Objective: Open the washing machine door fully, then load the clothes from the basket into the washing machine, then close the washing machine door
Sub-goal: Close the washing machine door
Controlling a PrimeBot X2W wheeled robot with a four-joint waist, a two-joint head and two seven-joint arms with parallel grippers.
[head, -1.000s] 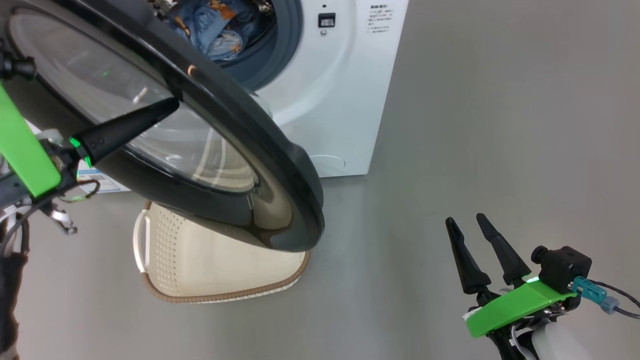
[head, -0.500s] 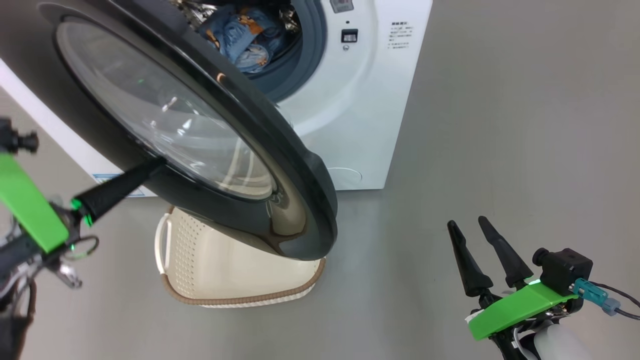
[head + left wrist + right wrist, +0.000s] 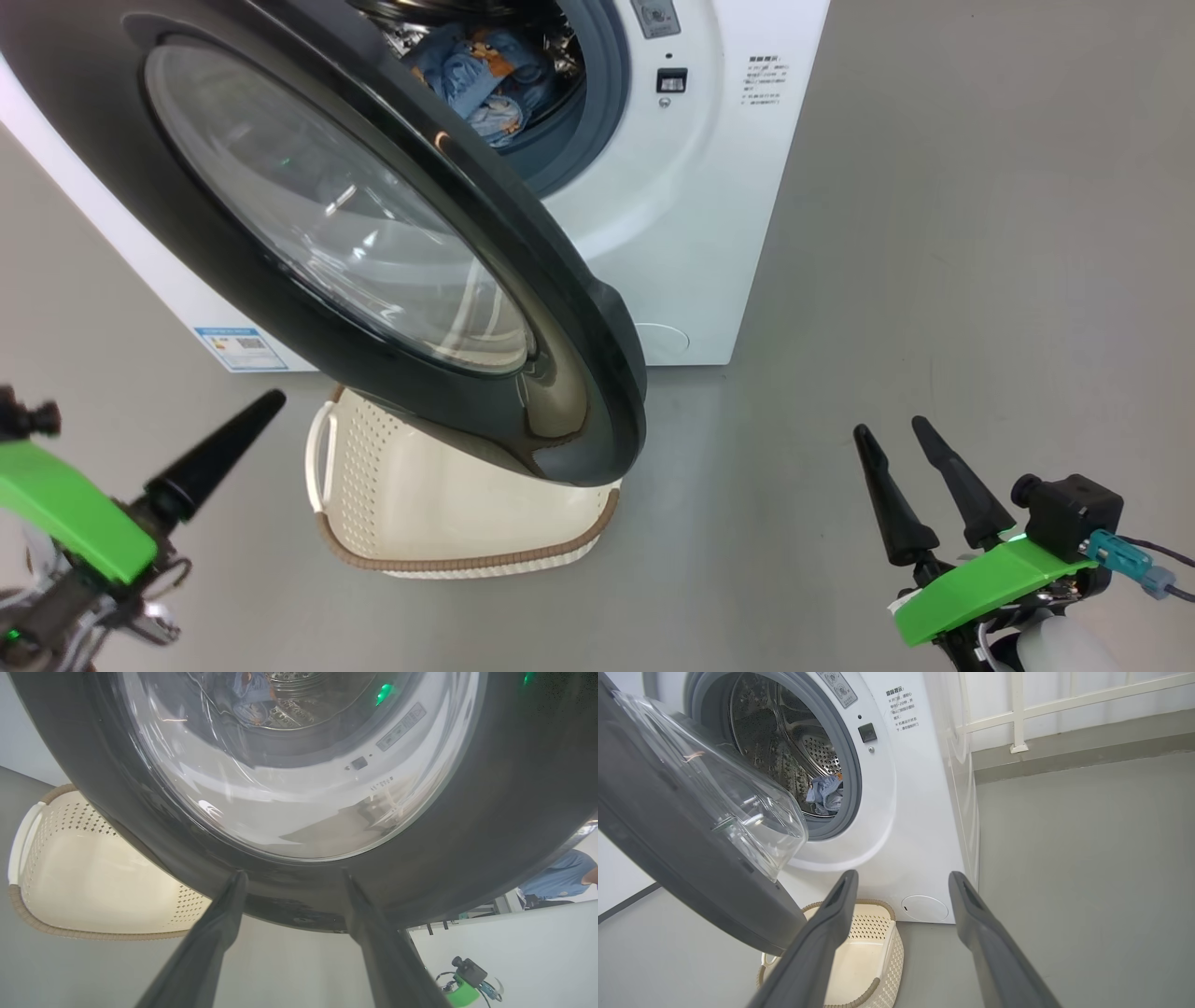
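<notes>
Blue printed clothes [image 3: 481,79] lay in the white washing machine [image 3: 709,233], the cream plastic basket [image 3: 448,560] seemingly empty. My left claw [image 3: 293,875] and right claw [image 3: 902,873] gaped free; the black-rimmed glass door [image 3: 560,308] awaited closing.

Bare laundry area: washing machine [image 3: 709,233] on grey floor [image 3: 980,233], white railing [image 3: 1016,709] behind.

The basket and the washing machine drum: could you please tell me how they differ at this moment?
The basket is cream plastic; the drum is shiny steel. The basket looks empty, while the drum holds blue clothes. The basket sits on the floor, opening upward; the drum opens sideways. Both have perforated walls.
</notes>
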